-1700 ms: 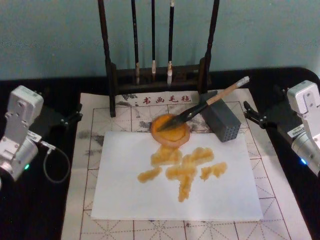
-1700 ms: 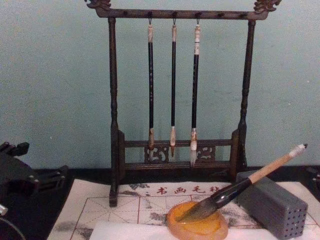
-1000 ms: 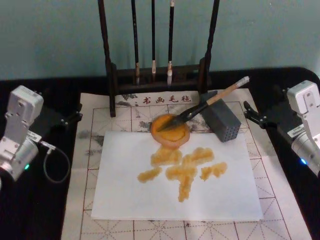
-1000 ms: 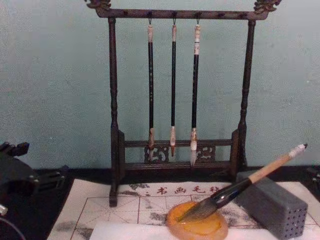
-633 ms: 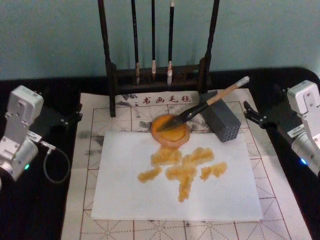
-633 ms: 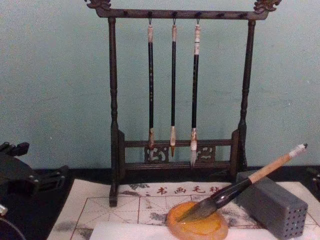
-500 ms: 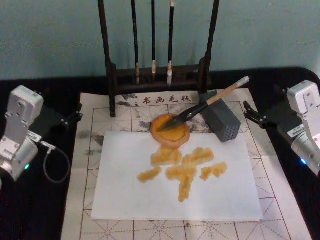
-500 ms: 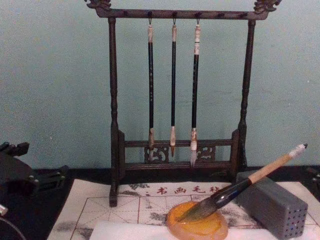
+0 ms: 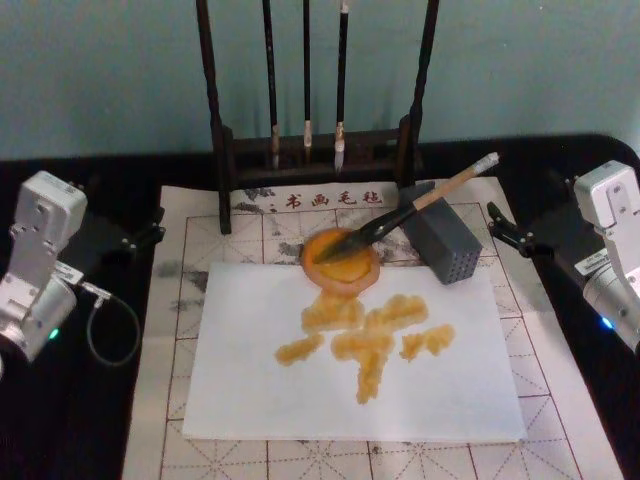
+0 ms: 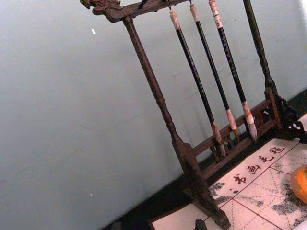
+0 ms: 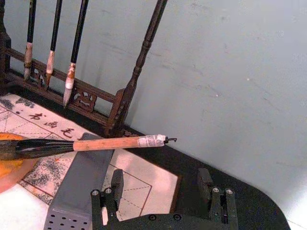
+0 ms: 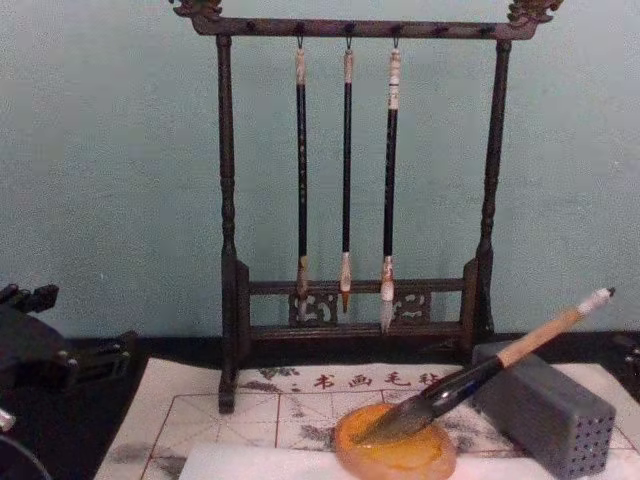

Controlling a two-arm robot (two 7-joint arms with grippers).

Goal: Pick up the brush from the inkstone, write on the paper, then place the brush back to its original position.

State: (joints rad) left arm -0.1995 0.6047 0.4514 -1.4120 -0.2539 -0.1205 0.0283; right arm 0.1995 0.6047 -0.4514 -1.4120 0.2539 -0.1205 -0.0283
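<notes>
Brush (image 9: 407, 210) inspected: dark pointed bristles rest in the inkstone (image 9: 341, 268), the black lower section and tan wooden handle rising right of the dish and propped on the grey block (image 9: 442, 245) just beside it. The white end cap overhangs the block, clear of any support. The inkstone is round, glossy and orange-amber. The paper (image 9: 240, 390) lies in front of the inkstone, its far edge touching the dish, and bears amber strokes. My right gripper (image 11: 160, 178) sits well right of the inkstone, fingers spread, holding nothing. My left gripper (image 9: 150, 228) sits well left of the inkstone; it is open and empty.
</notes>
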